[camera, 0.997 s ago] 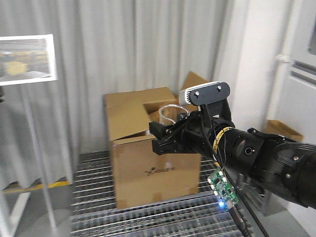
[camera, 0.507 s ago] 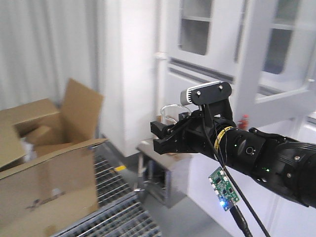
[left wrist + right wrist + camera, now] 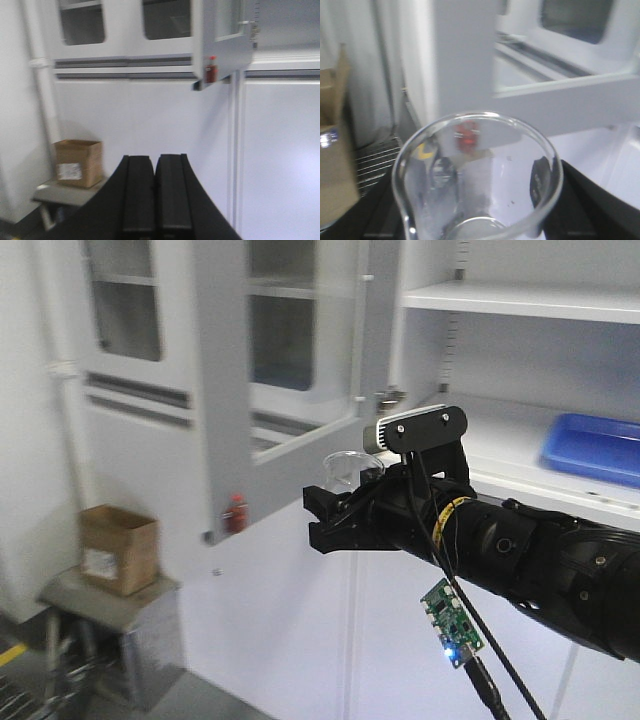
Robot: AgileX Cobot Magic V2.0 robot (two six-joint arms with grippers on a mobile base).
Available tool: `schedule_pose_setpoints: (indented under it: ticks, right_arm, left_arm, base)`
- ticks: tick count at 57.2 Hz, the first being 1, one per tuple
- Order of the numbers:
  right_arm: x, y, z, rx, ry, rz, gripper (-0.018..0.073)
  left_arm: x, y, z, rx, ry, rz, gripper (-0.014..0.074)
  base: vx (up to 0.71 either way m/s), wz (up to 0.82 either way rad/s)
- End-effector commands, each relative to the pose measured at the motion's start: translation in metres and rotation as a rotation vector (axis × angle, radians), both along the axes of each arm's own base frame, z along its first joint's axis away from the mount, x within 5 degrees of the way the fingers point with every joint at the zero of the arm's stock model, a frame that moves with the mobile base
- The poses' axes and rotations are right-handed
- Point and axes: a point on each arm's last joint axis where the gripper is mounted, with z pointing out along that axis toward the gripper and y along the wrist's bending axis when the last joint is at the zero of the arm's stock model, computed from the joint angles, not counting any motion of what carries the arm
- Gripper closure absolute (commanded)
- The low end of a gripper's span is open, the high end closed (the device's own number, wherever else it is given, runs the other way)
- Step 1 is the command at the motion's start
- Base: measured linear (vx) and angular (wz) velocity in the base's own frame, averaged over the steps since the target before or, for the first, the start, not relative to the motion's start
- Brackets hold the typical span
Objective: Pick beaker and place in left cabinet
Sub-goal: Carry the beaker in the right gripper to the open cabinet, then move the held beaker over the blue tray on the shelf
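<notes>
Swung round, right pincer (clamping beaker) now faces left cabinet.

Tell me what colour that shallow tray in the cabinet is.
The shallow rectangular tray is blue; front-facing view shows it best.

Left cabinet shelf carries blue tray.

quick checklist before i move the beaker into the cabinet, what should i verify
1. beaker gripped by right gripper: ok
2. beaker upright, rim up: ok
3. left cabinet door open: ok
4. bare shelf room left of blue tray: ok
5. left gripper shut, holding nothing: ok
6. gap between beaker and door edge: cannot tell
</notes>
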Motion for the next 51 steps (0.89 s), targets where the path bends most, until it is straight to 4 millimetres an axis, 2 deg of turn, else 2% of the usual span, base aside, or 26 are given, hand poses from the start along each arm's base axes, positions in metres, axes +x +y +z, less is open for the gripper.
schedule_pose_setpoints:
  ticks: [1,28,51]
  right_arm:
    - [-0.0092,-0.0022,0.0315,0.067,-0.094,0.035,0.0561]
    - [-0.0092,-0.0022,0.0315,0.067,-0.094,0.035,0.0561]
    - [-0.0094,-0.0018,0.0319,0.070,-0.097,0.039,0.0561]
  left_arm:
    - [-0.0014,0.0004,0.0031,-0.022,-0.083,0.001,0.0595]
    - [-0.0014,0.0004,0.0031,-0.022,-0.083,0.001,0.0595]
    - [-0.0014,0.0004,0.0031,-0.022,-0.083,0.001,0.0595]
  base:
    - [0.18,-0.69]
    - [0.20,-0.55]
    - [0.23,-0.35]
